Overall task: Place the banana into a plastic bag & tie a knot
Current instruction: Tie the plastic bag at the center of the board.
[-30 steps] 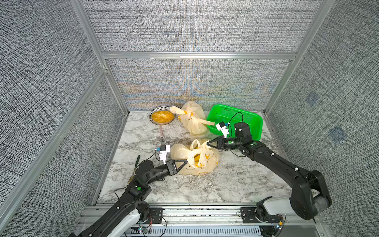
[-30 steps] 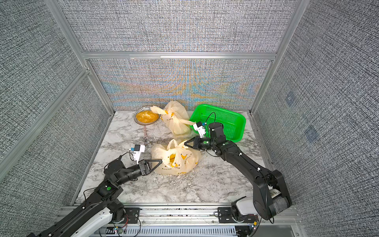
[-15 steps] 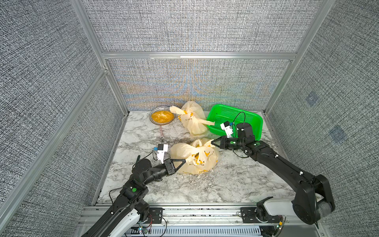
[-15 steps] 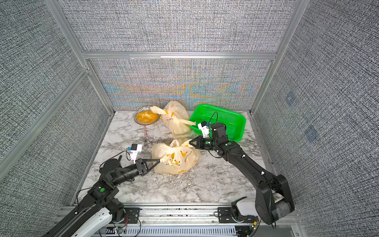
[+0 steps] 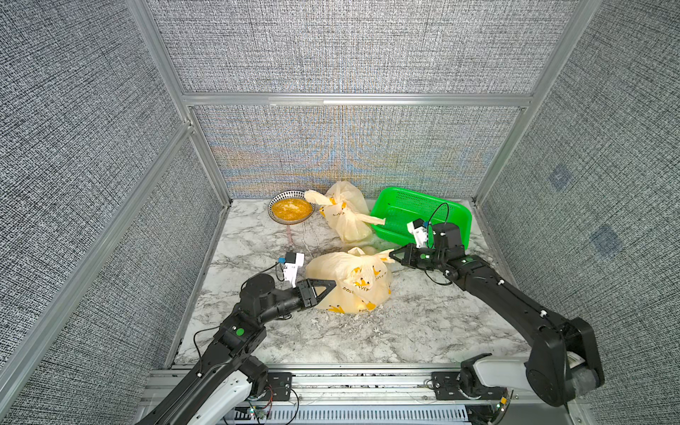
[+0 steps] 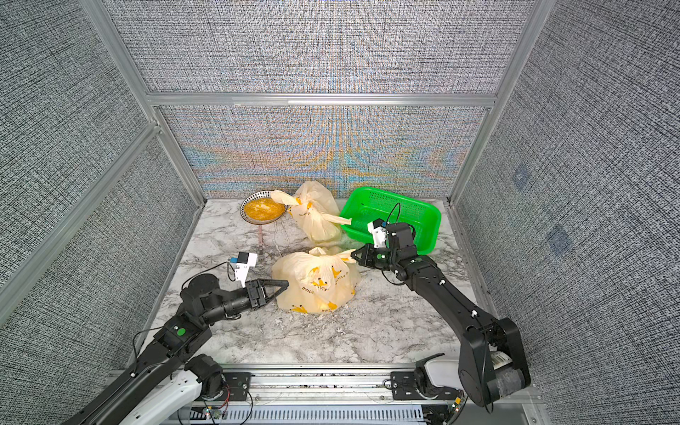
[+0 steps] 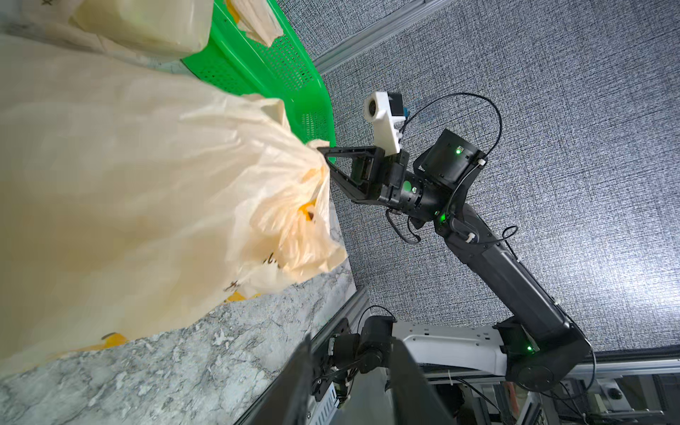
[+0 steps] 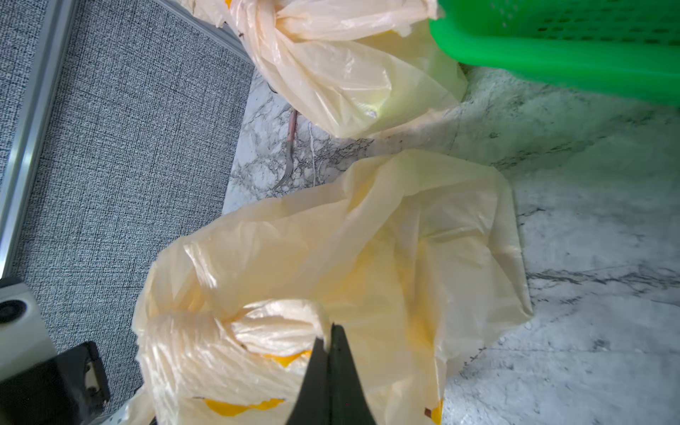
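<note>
Two arms flank a bag at table centre, one handle pulled taut

Both top views show a pale yellow front bag [image 5: 349, 283] w/ banana print, slumped mid-table on the marble table [image 5: 368, 338]. The banana can't be picked out for sure. Yellow patches show through the plastic, but they may be print, so it is prob. inside this bag.

Right gripper [image 5: 392, 253] sits at the bag's 2 o'clock, jaws together and clamped on a twisted handle tail. The tail runs short and taut from the gathered top. That hold looks meant to keep tension on the tie so it can't slacken. The right wrist view shows a rolled loop of plastic just beside the pinch. Whether it is a finished knot can't be told.

Left gripper [image 5: 327, 290] is raised at the bag's 8 o'clock, jaws apart w/ nothing btwn them, tips just at the bag's flank. It is prob. placed there to take a fresh hold on the other handle, or to steady the bag against the right arm's pull.

A rear bag [image 5: 344, 217], already tied, leans at 12 o'clock. A green basket [image 5: 401, 213] is at 1 o'clock, and a bowl [image 5: 271, 211] of orange stuff at 11. All are well apart from the left gripper.
</note>
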`<state>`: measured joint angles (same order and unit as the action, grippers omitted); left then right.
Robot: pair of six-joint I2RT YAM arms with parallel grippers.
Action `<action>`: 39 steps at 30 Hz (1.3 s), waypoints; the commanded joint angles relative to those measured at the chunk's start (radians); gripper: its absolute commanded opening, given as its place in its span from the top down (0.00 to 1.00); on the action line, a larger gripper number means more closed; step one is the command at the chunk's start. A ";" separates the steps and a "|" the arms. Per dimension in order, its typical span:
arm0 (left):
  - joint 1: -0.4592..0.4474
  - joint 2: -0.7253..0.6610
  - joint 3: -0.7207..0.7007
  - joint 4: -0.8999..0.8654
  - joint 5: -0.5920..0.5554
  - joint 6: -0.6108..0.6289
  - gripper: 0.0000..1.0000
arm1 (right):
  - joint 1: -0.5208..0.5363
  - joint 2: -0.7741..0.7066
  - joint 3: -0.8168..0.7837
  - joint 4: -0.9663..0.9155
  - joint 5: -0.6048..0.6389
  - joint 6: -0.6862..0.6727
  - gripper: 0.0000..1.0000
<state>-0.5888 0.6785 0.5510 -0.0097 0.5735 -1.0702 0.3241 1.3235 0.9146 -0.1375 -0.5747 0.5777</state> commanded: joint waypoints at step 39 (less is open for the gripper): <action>-0.492 0.752 0.865 -0.986 -0.832 0.635 0.36 | 0.013 0.010 -0.020 0.040 -0.067 0.004 1.00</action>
<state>-1.0809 1.4185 1.4025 -1.0187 -0.2859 -0.4522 0.3374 1.3357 0.8959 -0.1005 -0.6361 0.5884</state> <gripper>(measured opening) 0.653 0.050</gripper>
